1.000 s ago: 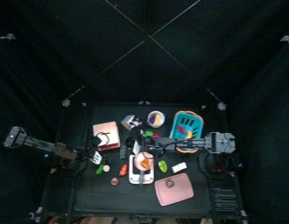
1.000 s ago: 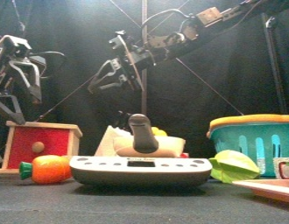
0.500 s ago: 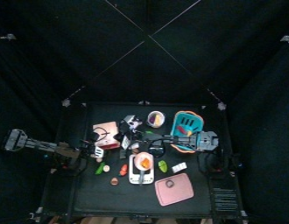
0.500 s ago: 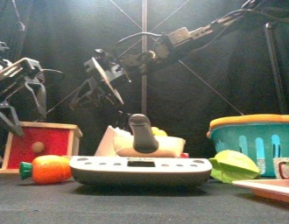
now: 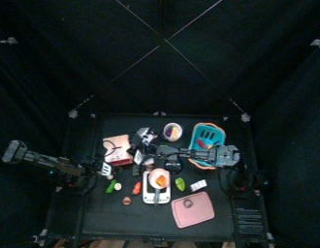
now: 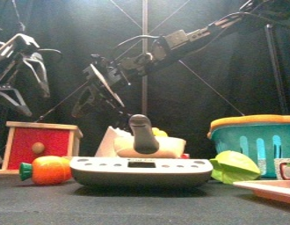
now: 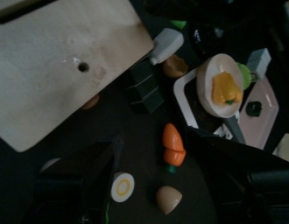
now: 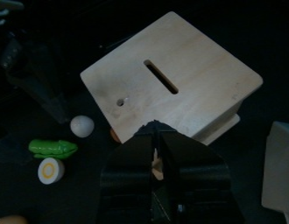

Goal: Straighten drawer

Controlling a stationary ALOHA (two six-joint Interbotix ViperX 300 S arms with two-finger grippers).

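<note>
The drawer (image 6: pixel 42 146), one wooden box, sits left of the single white scale (image 6: pixel 141 170). Right gripper (image 8: pixel 155 144) hovers just right of it, jaws nearly together, pinching nothing; left gripper (image 6: pixel 18 75) spread wide.

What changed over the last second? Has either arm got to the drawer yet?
The right gripper has swung across from the right toward the drawer, its jaws closing; it now hangs just right of it, holding nothing visible. The left gripper rose, still open. Drawer, scale, teal basket and the rest have not moved.
</note>
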